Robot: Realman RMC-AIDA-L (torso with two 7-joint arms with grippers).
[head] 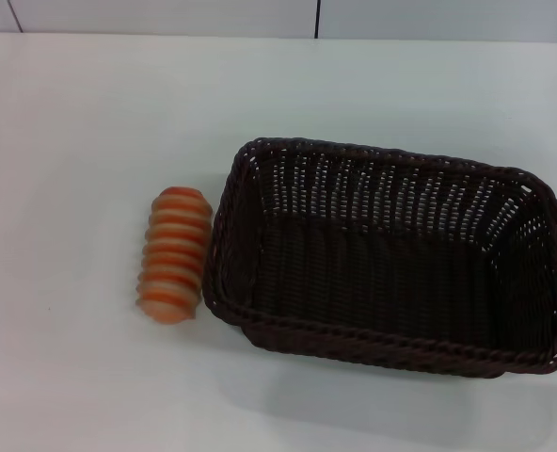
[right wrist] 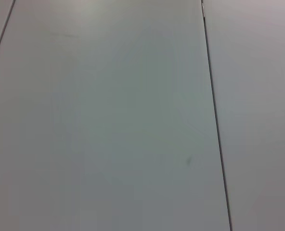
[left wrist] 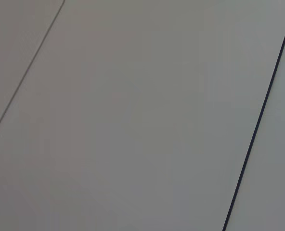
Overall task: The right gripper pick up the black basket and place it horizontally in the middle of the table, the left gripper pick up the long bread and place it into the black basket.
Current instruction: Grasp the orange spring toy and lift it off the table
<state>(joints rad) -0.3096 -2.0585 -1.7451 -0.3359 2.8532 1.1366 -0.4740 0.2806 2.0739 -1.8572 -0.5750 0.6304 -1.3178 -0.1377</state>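
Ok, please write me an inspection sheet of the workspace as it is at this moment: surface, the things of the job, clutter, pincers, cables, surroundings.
Surface: white table, smooth, bare around the two items.
Job's things: black basket stands upright on the robot's right side, its inside holds nothing, its right end reaches the head view's edge. Long bread lies on the table just left of the basket, outside it, right up against its wall.
Clutter: nothing seen.
Pincers: neither the left nor the right one shows in any view; both wrist views show only plain grey panels with dark seams.
Cables: nothing seen.
Surroundings: pale wall panels behind the table's far edge.
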